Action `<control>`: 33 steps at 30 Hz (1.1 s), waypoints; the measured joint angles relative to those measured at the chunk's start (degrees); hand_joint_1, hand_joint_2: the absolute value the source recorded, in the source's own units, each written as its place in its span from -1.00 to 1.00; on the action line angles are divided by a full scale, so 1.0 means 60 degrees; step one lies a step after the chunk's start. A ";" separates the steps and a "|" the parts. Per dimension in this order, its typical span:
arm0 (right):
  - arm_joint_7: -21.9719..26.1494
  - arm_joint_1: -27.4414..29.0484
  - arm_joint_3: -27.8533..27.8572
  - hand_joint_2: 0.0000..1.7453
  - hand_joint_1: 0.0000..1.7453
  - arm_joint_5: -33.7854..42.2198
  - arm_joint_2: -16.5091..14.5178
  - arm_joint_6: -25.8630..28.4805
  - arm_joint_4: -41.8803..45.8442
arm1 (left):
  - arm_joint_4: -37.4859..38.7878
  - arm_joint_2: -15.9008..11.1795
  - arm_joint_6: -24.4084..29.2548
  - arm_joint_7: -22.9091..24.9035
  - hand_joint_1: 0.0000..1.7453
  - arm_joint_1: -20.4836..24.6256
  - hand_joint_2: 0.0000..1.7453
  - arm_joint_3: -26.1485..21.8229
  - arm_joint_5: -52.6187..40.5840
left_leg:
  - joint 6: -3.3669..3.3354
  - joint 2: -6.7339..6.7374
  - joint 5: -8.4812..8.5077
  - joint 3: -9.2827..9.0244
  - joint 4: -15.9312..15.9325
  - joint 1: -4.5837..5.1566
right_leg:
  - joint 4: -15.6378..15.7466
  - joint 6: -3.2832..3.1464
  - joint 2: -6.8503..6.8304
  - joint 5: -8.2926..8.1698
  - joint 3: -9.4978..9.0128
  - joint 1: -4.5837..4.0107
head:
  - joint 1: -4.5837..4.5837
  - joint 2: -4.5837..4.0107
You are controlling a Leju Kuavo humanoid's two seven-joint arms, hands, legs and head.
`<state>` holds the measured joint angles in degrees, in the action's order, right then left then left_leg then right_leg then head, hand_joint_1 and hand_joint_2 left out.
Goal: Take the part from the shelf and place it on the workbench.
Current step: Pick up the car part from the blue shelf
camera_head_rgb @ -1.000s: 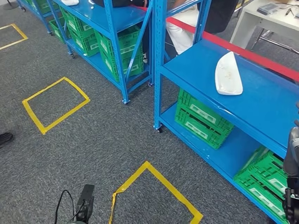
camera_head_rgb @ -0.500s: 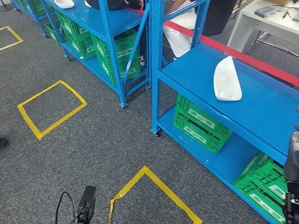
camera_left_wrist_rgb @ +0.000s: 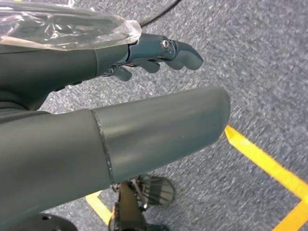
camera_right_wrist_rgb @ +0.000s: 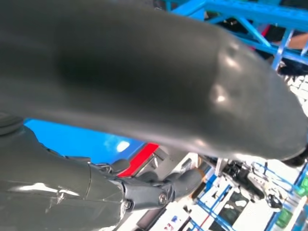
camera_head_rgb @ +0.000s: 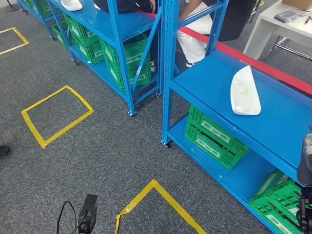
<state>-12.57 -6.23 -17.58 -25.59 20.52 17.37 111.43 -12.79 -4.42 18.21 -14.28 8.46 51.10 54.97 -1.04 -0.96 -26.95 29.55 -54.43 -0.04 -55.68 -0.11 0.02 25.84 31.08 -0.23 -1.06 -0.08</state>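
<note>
A white, shell-shaped part lies on the middle board of the nearer blue shelf, in the right of the head view. My right arm hangs at the right edge, below and to the right of the part and well apart from it. In the right wrist view my right hand has its fingers stretched out with nothing in them. My left hand hangs over the grey carpet, fingers straight and apart from the thumb, holding nothing.
Green crates sit on the lower shelf boards. A second blue shelf stands further left with another white part. A person sits behind the shelves. Yellow tape squares mark the carpet. A white table stands far right.
The whole picture has shifted a little, so the camera has moved. The white part stays where it was on the shelf. Both arms still hang.
</note>
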 joint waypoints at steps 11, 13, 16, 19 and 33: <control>-0.0069 -0.0070 0.0012 -1.00 -1.00 0.0286 -0.0003 -0.0059 -0.0182 | 0.0000 -0.0050 -0.0019 0.0064 -1.00 0.0037 -1.00 -0.0004 -0.0073 | 0.0355 0.0078 -0.0548 0.1873 -0.2710 -0.0091 | 0.0335 -0.0096 -0.0010 0.0096 -0.0422 0.0124 | -0.0078 0.0002; -0.0069 -0.0070 0.0012 -1.00 -1.00 0.0288 -0.0004 -0.0061 -0.0187 | 0.0000 -0.0054 -0.0019 0.0064 -1.00 0.0035 -1.00 -0.0004 -0.0073 | 0.0355 0.0079 -0.0485 0.1849 -0.2632 -0.0093 | 0.0335 -0.0095 -0.0007 0.0104 -0.0431 0.0125 | -0.0078 0.0002; -0.0069 -0.0070 0.0012 -1.00 -1.00 0.0289 -0.0003 -0.0061 -0.0188 | 0.0000 -0.0056 -0.0019 0.0064 -1.00 0.0035 -1.00 -0.0004 -0.0073 | 0.0355 0.0079 -0.0446 0.1829 -0.2578 -0.0094 | 0.0335 -0.0093 -0.0006 0.0108 -0.0437 0.0125 | -0.0078 0.0002; -0.0068 -0.0071 0.0012 -1.00 -1.00 0.0297 0.0000 -0.0062 -0.0206 | 0.0000 -0.0075 -0.0019 0.0064 -1.00 0.0037 -1.00 -0.0004 -0.0073 | 0.0345 0.0083 -0.0039 0.1570 -0.1928 -0.0103 | 0.0334 -0.0072 0.0001 0.0154 -0.0502 0.0126 | -0.0086 0.0002; -0.0027 -0.0115 0.0080 -1.00 -1.00 0.0547 0.0003 0.0164 -0.0523 | 0.0000 -0.0087 -0.0015 0.0115 -1.00 0.0101 -1.00 -0.0007 -0.0160 | 0.0006 0.0040 0.0176 0.0126 0.0037 -0.0030 | 0.0076 0.0219 0.0026 -0.0121 -0.0014 0.0065 | -0.0025 0.0002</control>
<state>-12.74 -6.92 -17.10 -22.31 20.54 18.35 108.30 -12.79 -4.93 18.12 -13.59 9.06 51.06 54.01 -1.01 -0.72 -25.90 30.31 -54.20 -0.22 -55.22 1.21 0.17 25.12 31.00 0.16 -1.21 -0.07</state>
